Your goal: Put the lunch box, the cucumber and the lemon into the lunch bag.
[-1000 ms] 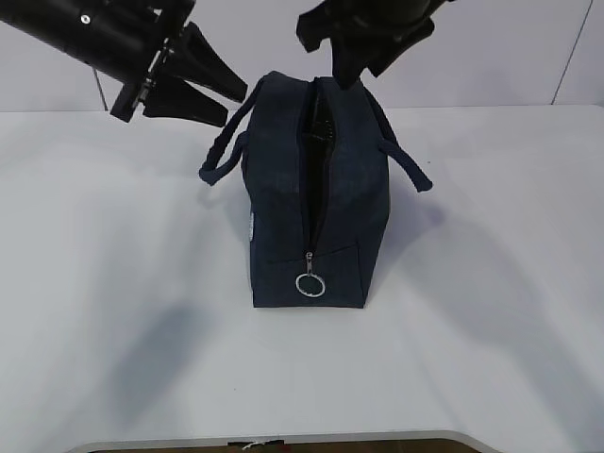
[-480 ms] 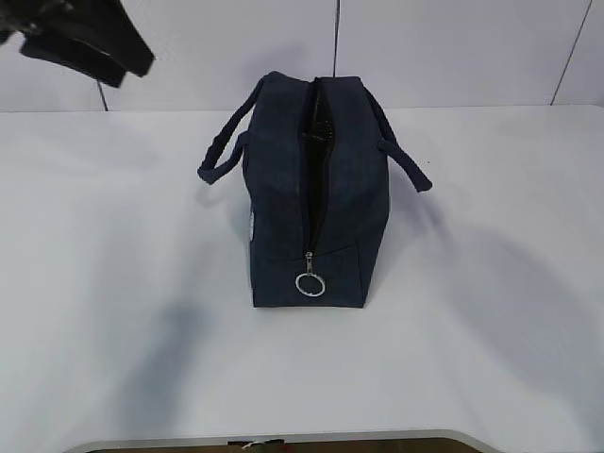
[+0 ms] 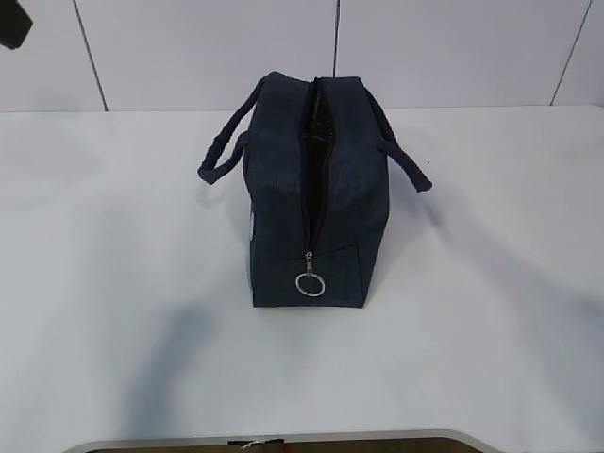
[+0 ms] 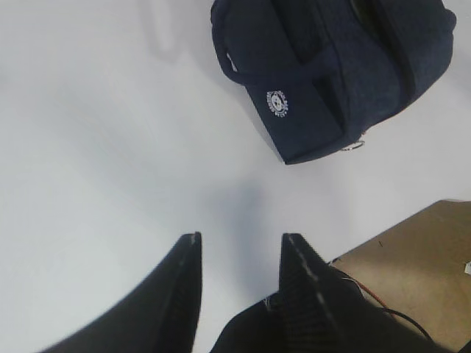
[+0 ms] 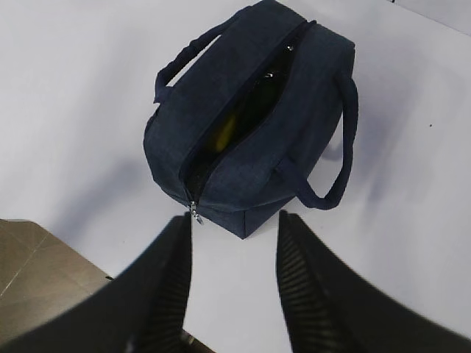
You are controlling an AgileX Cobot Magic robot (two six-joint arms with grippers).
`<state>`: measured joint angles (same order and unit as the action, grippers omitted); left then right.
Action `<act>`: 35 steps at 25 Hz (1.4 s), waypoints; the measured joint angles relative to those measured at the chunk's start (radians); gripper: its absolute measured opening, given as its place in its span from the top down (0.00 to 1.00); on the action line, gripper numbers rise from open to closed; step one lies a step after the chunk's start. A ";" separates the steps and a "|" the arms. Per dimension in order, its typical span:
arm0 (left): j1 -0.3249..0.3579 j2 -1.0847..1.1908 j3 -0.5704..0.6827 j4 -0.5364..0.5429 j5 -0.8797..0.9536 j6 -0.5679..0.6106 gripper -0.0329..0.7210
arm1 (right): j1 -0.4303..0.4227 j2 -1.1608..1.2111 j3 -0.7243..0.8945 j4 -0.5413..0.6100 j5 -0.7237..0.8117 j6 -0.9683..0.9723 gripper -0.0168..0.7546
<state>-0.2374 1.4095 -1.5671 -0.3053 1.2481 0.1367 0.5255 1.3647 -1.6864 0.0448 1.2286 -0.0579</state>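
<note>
The dark navy lunch bag point(image 3: 283, 217) stands mid-table, its top zipper open and the silver ring pull point(image 3: 310, 284) hanging on the near end. Through the opening in the right wrist view I see the yellow lemon point(image 5: 225, 131) and a dark green length beside it that looks like the cucumber point(image 5: 257, 103). The lunch box is hidden. My right gripper point(image 5: 234, 218) hangs open and empty high above the bag point(image 5: 294, 140). My left gripper point(image 4: 243, 237) is open and empty over bare table, well away from the bag point(image 4: 324, 81). Only a dark corner of the left arm point(image 3: 11, 26) shows in the exterior view.
The white table point(image 3: 113, 283) spreads on all sides of the bag. Its front edge runs close to the camera, with brown floor point(image 4: 412, 265) beyond it. A pale panelled wall point(image 3: 189, 47) stands behind the table.
Both grippers, which hung just over the bag's top a second ago, have drawn up and away. The right one has left the exterior view; the left has gone to the top left corner.
</note>
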 joint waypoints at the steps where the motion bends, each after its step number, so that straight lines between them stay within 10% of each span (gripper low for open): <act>1: 0.000 -0.028 0.028 0.002 0.002 0.000 0.62 | 0.000 -0.036 0.044 0.001 -0.038 -0.001 0.56; 13: 0.000 -0.275 0.194 0.002 0.006 0.000 0.62 | 0.000 -0.362 0.717 0.040 -0.590 -0.100 0.56; 24: 0.000 -0.282 0.196 -0.027 0.006 0.000 0.62 | 0.000 -0.243 0.847 0.034 -0.837 -0.168 0.56; 35: 0.000 -0.282 0.196 -0.029 0.006 0.000 0.62 | 0.000 -0.242 1.234 0.015 -1.515 -0.185 0.57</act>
<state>-0.2374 1.1277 -1.3714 -0.3341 1.2539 0.1367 0.5255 1.1231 -0.4529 0.0602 -0.2866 -0.2433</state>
